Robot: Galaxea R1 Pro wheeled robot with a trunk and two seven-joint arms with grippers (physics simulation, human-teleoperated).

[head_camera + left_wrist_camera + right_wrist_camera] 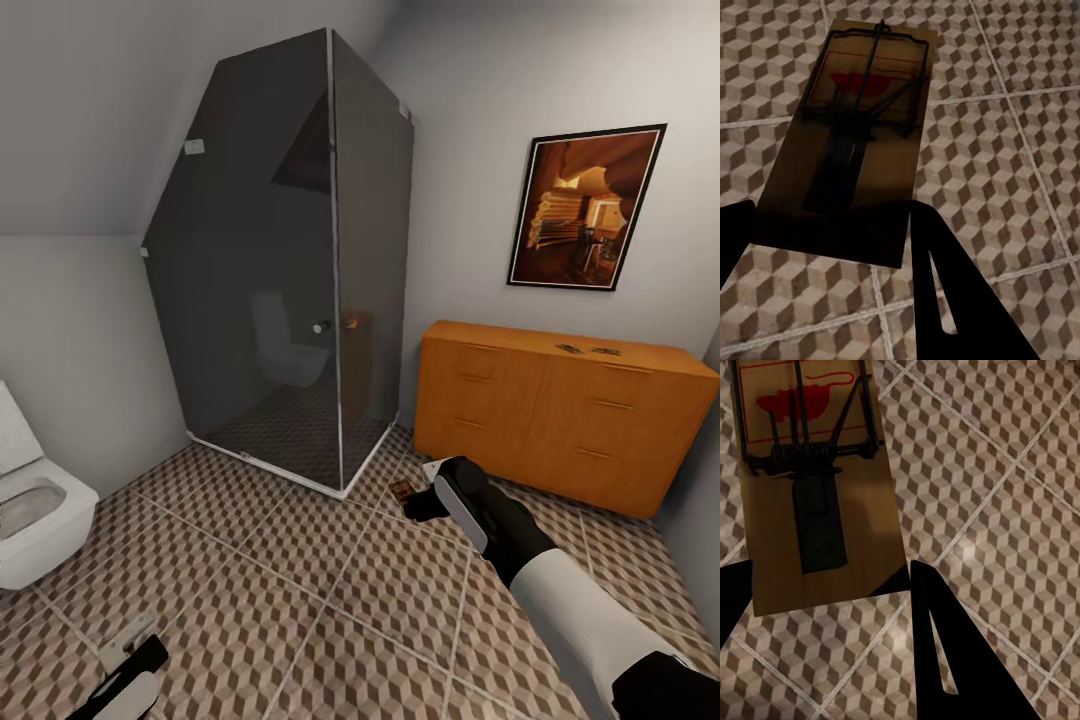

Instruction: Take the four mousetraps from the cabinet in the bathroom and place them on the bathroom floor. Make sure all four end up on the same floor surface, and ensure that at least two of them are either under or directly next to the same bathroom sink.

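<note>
Both grippers carry mousetraps above the bathroom floor point(300, 600).
Left gripper point(832, 240) jaws clamp a mousetrap point(855, 142); right gripper point(825, 592) jaws clamp another mousetrap point(817, 487).

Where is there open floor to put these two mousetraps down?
Bare tiled floor spreads between the toilet, shower cubicle and cabinet. It is tighter at the shower's corner by the right gripper. The cabinet top already holds two small traps.

Right gripper point(412, 497) forward, left gripper point(125, 650) low.
</note>
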